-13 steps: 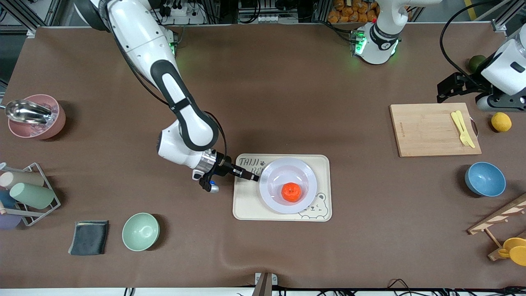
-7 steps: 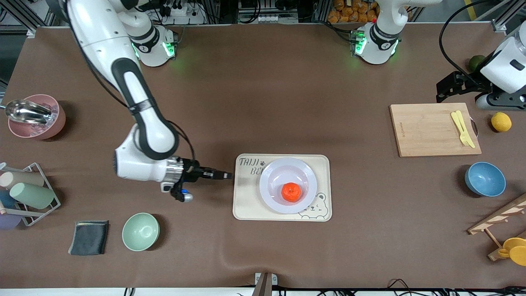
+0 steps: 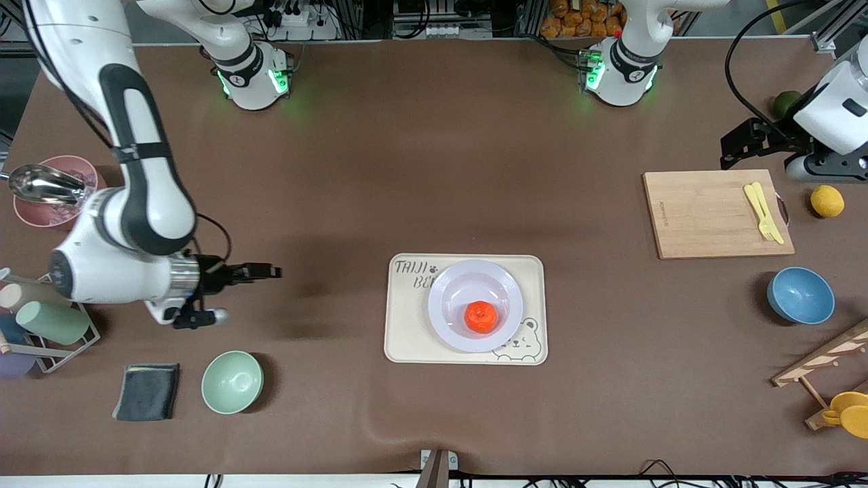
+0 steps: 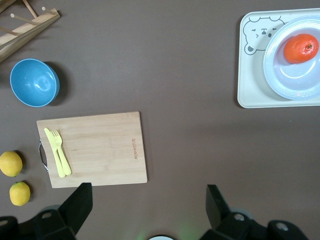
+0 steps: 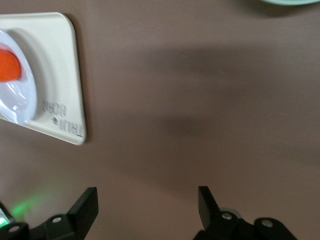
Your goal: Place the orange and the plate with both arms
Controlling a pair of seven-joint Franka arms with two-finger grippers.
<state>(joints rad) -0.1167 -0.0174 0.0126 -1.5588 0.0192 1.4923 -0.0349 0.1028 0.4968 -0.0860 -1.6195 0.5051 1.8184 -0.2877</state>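
The orange (image 3: 481, 316) sits in the well of the white plate (image 3: 447, 285), which rests on the cream bear tray (image 3: 407, 332) in the middle of the table. My right gripper (image 3: 271, 272) is open and empty above bare table, well away from the tray toward the right arm's end. Its wrist view shows the tray (image 5: 55, 75), the plate's edge (image 5: 20, 105) and part of the orange (image 5: 9, 66) past the open gripper (image 5: 147, 195). My left gripper (image 3: 729, 154) waits open and empty beside the cutting board; its wrist view (image 4: 148, 192) shows orange (image 4: 301, 48) and plate (image 4: 285, 85).
A wooden cutting board (image 3: 705, 213) with a yellow fork, a lemon (image 3: 827, 201), a dark green fruit (image 3: 786, 103), a blue bowl (image 3: 800, 295) and a wooden rack (image 3: 827, 359) lie toward the left arm's end. A pale green bowl (image 3: 232, 381), a dark cloth (image 3: 147, 391), a cup rack (image 3: 41, 318) and a pink bowl (image 3: 57, 193) lie toward the right arm's end.
My right gripper has drawn back from the plate's rim, off the tray, toward the right arm's end of the table. Plate, orange and left arm have not moved.
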